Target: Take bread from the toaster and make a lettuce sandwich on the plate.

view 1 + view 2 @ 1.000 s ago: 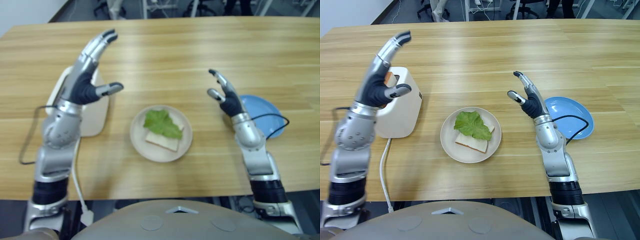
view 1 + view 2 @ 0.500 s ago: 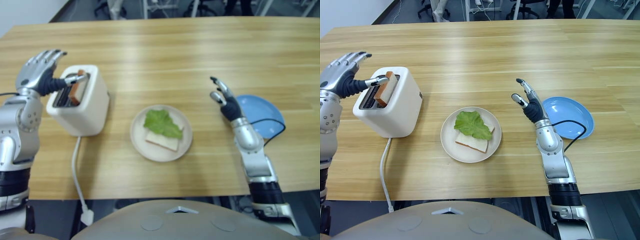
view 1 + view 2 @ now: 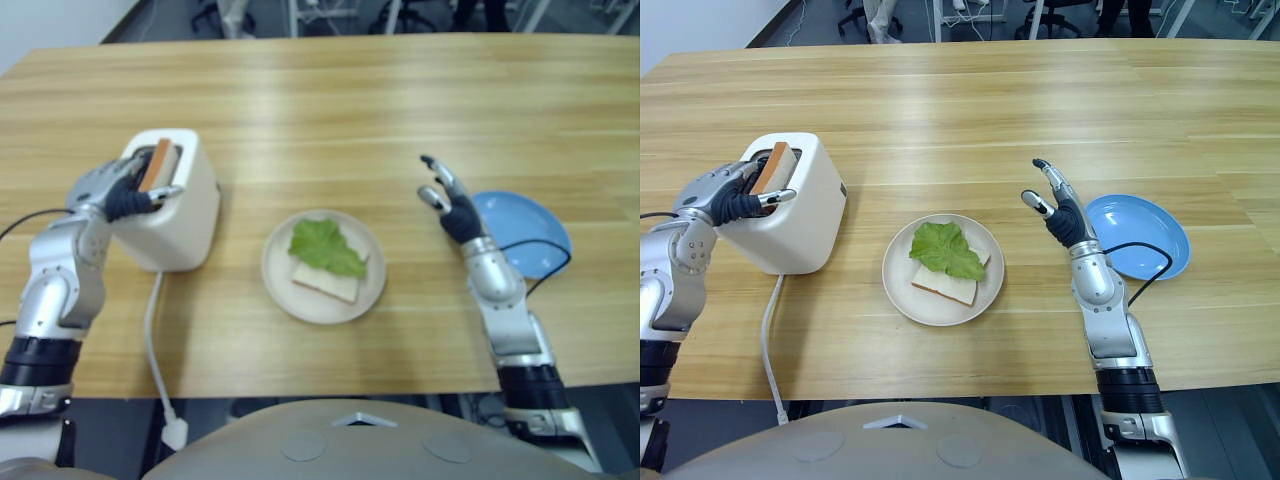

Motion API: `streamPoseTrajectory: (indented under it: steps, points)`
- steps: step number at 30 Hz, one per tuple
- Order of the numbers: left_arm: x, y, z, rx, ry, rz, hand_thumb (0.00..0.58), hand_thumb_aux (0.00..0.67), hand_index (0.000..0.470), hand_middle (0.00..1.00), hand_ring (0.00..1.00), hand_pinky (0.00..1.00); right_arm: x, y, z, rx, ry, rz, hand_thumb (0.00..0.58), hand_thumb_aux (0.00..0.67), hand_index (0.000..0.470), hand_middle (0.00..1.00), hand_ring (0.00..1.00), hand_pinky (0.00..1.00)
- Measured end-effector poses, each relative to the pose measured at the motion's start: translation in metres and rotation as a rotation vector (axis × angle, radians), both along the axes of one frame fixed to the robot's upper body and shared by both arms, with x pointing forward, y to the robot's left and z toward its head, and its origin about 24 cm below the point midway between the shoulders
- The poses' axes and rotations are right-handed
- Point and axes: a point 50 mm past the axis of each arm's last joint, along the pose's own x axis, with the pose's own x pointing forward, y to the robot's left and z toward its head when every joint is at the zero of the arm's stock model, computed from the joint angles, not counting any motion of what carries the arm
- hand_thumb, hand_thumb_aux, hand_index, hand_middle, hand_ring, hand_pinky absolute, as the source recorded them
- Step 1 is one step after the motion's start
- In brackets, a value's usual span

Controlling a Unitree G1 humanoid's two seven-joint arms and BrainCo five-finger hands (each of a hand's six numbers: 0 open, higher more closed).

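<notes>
- Pale wooden planks make up the tabletop [image 3: 960, 110], and a dark chair base [image 3: 1038, 12] is seen on the floor beyond its far edge.
- The left hand [image 3: 728, 198] is laid against the top left of the toaster [image 3: 805, 225], right at the near end of the bread slice [image 3: 774, 164]. Whether the slice is gripped or only touched cannot be told.
- The bread slice is stood upright in the toaster's slot, with its upper part raised clear of the white casing.
- The toaster is set on the left part of the tabletop, and a white cord [image 3: 763, 345] is trailed from its near side to the front edge.
- The right hand [image 3: 1057, 205] is held raised over the tabletop to the right of centre. It is spread wide and nothing is held in it.
- A blue plate [image 3: 1140, 225] is placed just beside that hand on its right, and a black cable [image 3: 1140, 244] is draped across the plate's near part.
- A round beige plate [image 3: 892, 290] is set between the two hands, near the toaster but not touching it.
- On this plate the lower slice [image 3: 952, 290] is laid flat.
- A lettuce leaf [image 3: 940, 250] is spread over the far part of the lower slice, so that the near corner of the bread is left uncovered.
</notes>
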Motion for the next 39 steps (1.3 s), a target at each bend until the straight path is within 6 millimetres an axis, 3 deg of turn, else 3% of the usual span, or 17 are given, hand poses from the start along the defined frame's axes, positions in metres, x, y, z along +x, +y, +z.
streamPoseTrajectory:
  steps: [3,4,5,6,7,8,17,23,27,32,34,39]
  points:
    - [0.000,0.001,0.000,-0.001,0.000,0.007,0.000,0.000,0.000,0.00,0.00,0.00,-0.001,0.000,-0.002,-0.003,0.007,-0.002,0.000,0.000,0.000,0.00,0.00,0.00]
    - [0.000,0.001,0.000,-0.001,0.000,0.008,0.352,0.250,0.171,0.02,0.02,0.02,-0.002,-0.001,-0.002,-0.004,0.009,-0.003,0.000,0.000,0.000,0.00,0.00,0.00]
    - [0.000,0.001,0.000,-0.001,0.001,0.009,0.352,0.250,0.171,0.02,0.02,0.02,-0.002,-0.001,-0.003,-0.004,0.011,-0.004,0.000,0.000,0.000,0.00,0.00,0.00]
    - [0.000,0.001,0.000,-0.002,0.001,0.009,0.580,0.670,0.460,0.73,0.73,0.73,-0.002,-0.001,-0.003,-0.004,0.012,-0.005,0.000,0.000,0.000,0.00,0.00,0.00]
    - [0.000,0.000,0.000,-0.002,-0.002,0.007,0.580,0.670,0.460,0.82,0.82,0.82,-0.003,-0.001,-0.003,-0.005,0.013,-0.005,0.000,0.000,0.000,0.00,0.00,0.00]
    - [0.000,-0.001,0.002,-0.002,-0.013,-0.001,0.580,0.670,0.460,1.00,1.00,1.00,-0.003,-0.001,-0.004,-0.005,0.013,-0.006,0.000,0.000,0.000,0.00,0.00,0.00]
    - [-0.001,-0.014,0.017,-0.004,-0.120,-0.050,0.580,0.670,0.460,1.00,1.00,1.00,-0.003,-0.001,-0.004,-0.021,0.006,-0.019,0.000,0.000,0.000,0.00,0.00,0.00]
    - [-0.002,-0.026,0.034,0.026,-0.283,-0.096,0.580,0.670,0.460,1.00,1.00,1.00,-0.002,0.003,-0.007,-0.041,0.012,-0.008,0.000,0.000,0.000,0.00,0.00,0.00]
    - [-0.008,-0.041,0.065,0.064,-0.515,-0.171,0.580,0.670,0.460,1.00,1.00,1.00,-0.001,0.004,-0.007,-0.044,0.010,-0.010,0.000,0.000,0.000,0.00,0.00,0.00]
    - [-0.031,-0.057,0.111,0.089,-0.854,-0.278,0.580,0.670,0.460,1.00,1.00,1.00,-0.001,0.002,-0.013,-0.048,0.027,-0.019,0.000,0.000,0.000,0.00,0.00,0.00]
    - [-0.038,-0.059,0.121,0.089,-0.929,-0.299,0.580,0.670,0.460,1.00,1.00,1.00,0.000,0.002,-0.013,-0.048,0.026,-0.018,0.000,0.000,0.000,0.00,0.00,0.00]
    - [-0.046,-0.072,0.124,-0.178,-0.993,-0.428,0.580,0.670,0.460,1.00,1.00,1.00,0.001,0.002,-0.013,-0.046,0.024,-0.022,0.000,0.000,0.000,0.00,0.00,0.00]
